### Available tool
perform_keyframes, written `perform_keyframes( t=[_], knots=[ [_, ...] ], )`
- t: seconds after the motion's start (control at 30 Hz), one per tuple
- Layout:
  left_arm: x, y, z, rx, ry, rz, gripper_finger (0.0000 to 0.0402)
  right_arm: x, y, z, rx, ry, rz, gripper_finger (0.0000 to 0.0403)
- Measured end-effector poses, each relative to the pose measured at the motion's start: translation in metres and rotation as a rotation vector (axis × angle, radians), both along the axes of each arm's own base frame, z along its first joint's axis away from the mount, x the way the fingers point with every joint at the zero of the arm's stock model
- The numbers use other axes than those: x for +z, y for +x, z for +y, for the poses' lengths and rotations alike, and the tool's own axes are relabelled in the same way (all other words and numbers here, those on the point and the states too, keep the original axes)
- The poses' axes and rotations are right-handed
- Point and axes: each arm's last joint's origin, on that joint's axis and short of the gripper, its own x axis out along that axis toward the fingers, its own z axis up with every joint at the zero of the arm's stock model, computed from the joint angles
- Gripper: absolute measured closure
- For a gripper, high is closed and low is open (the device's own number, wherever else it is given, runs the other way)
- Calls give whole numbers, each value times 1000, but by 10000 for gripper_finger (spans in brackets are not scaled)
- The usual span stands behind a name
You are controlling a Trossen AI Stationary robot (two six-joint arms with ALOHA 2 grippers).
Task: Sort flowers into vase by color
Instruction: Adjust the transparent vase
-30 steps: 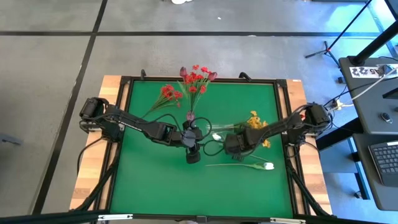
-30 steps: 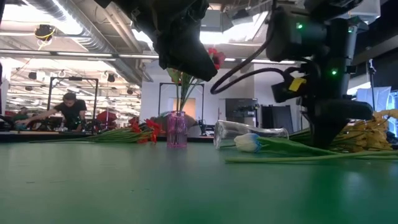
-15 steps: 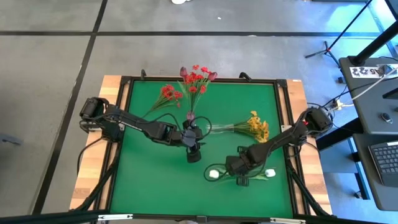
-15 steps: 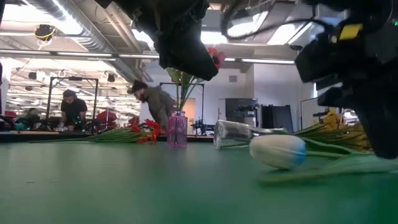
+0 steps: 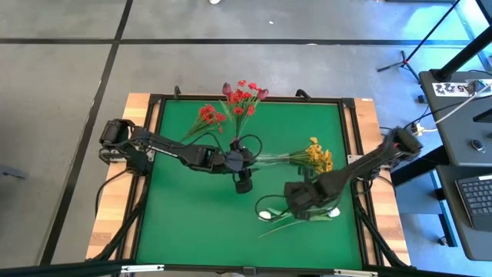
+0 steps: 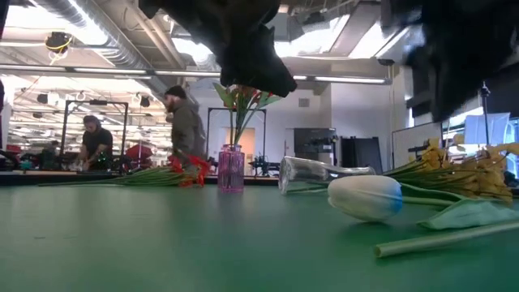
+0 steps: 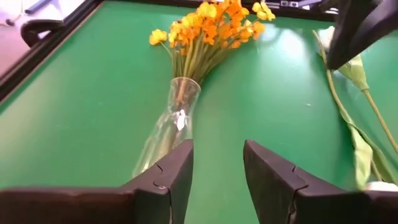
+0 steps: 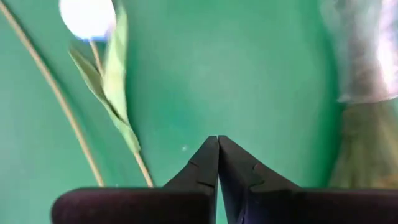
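Right gripper [image 8: 217,146] is pressed together, empty, above the mat. White bud [image 8: 87,17] is seen at its 11 o'clock, stem [image 8: 53,93] running toward 6. Left gripper [image 7: 217,163], spread, is farther off.

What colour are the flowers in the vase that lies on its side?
Yellow-orange flowers in the clear vase; the left wrist view shows them best.

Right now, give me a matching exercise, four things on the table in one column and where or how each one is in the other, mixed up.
Things:
1. red flowers
2. yellow flowers
3. white bud
4. clear vase

States:
A. lying on its side on the mat
B. loose on the mat by the right gripper
C. standing in the pink vase
D. stems inside the tipped-over vase

Pairs: 1-C, 2-D, 3-B, 4-A
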Motion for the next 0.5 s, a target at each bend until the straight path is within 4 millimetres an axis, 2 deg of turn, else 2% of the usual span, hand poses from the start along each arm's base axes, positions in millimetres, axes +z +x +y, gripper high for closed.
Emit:
perform_keyframes(
  t=[0.1, 0.2, 0.5],
  knots=[
    [1, 1, 5, -1, 16, -13, 250, 24, -11, -5, -31, -29, -125, 393],
    [2, 5, 10, 3, 31, -36, 232, 38, -20, -14, -86, -82, -198, 393],
    [-14, 13, 31, 19, 7, -8, 188, 44, -43, -31, -207, -257, -166, 393]
  ],
)
